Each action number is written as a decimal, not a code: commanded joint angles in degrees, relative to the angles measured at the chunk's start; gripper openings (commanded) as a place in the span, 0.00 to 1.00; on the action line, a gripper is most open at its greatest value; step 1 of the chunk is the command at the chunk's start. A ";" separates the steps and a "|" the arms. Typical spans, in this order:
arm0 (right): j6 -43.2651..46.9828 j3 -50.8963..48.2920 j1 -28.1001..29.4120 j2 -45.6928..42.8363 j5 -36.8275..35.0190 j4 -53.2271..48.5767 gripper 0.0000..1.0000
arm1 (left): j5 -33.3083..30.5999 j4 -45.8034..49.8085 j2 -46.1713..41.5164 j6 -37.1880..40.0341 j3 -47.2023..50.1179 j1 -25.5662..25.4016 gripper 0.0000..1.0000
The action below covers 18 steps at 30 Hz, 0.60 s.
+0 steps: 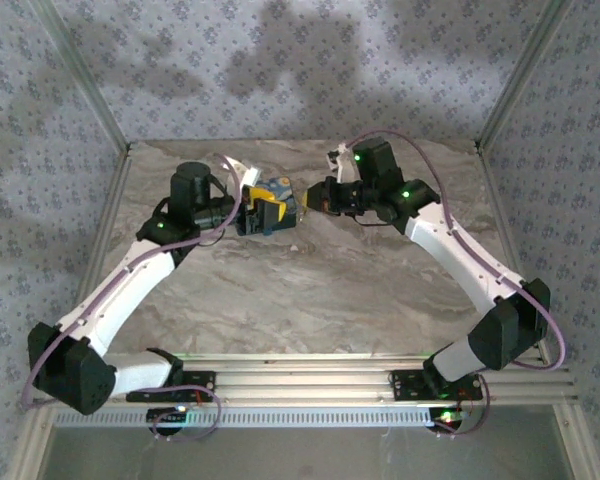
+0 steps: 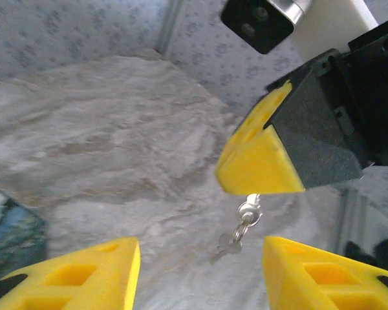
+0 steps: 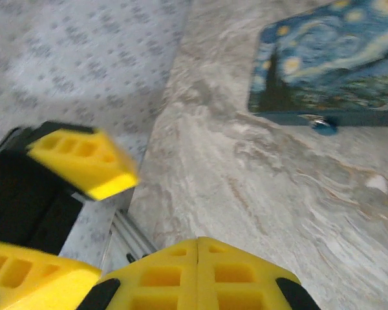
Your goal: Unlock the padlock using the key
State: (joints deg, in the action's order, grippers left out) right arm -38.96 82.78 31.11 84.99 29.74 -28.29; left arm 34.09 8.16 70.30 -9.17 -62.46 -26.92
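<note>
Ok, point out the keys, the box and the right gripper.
keys (image 2: 246, 215), left wrist view, on the ring they hang from.
box (image 3: 330, 64), right wrist view, on its painted lid.
right gripper (image 3: 197, 247), right wrist view, where its closed tips meet.

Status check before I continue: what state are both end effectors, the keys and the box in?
Left end effector: open, empty.
Right end effector: shut on the key bunch.
Key bunch: dangling above the table.
Blue box: lying flat, looks closed; metal fitting at its edge too blurred.
</note>
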 commanded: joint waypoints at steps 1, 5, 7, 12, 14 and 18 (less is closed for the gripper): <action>-9.01 2.01 -0.01 -1.74 -8.10 -5.00 0.00 | -10.79 2.12 -1.45 10.52 -0.39 -5.61 0.52; -11.56 3.58 0.69 -1.54 -11.14 -8.16 0.00 | -21.23 0.00 0.09 21.98 -0.06 -15.18 0.56; -12.11 4.05 1.06 -1.55 -12.26 -8.91 0.00 | -21.83 -3.74 0.70 24.19 1.08 -16.66 0.56; -13.07 4.58 1.89 -1.64 -14.21 -10.63 0.00 | -29.57 -7.55 3.06 27.80 0.82 -19.49 0.56; -13.79 4.58 1.96 -1.58 -14.50 -10.95 0.00 | -30.71 -7.97 4.11 28.13 0.08 -19.66 0.56; -14.68 4.42 2.16 -1.59 -14.88 -10.93 0.00 | -31.01 -9.39 5.74 28.83 -0.12 -19.58 0.55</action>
State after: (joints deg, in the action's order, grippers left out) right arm -51.70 85.45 32.93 84.75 16.62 -37.50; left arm 5.72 2.26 75.20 17.23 -61.21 -46.19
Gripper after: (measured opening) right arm 0.042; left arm 0.554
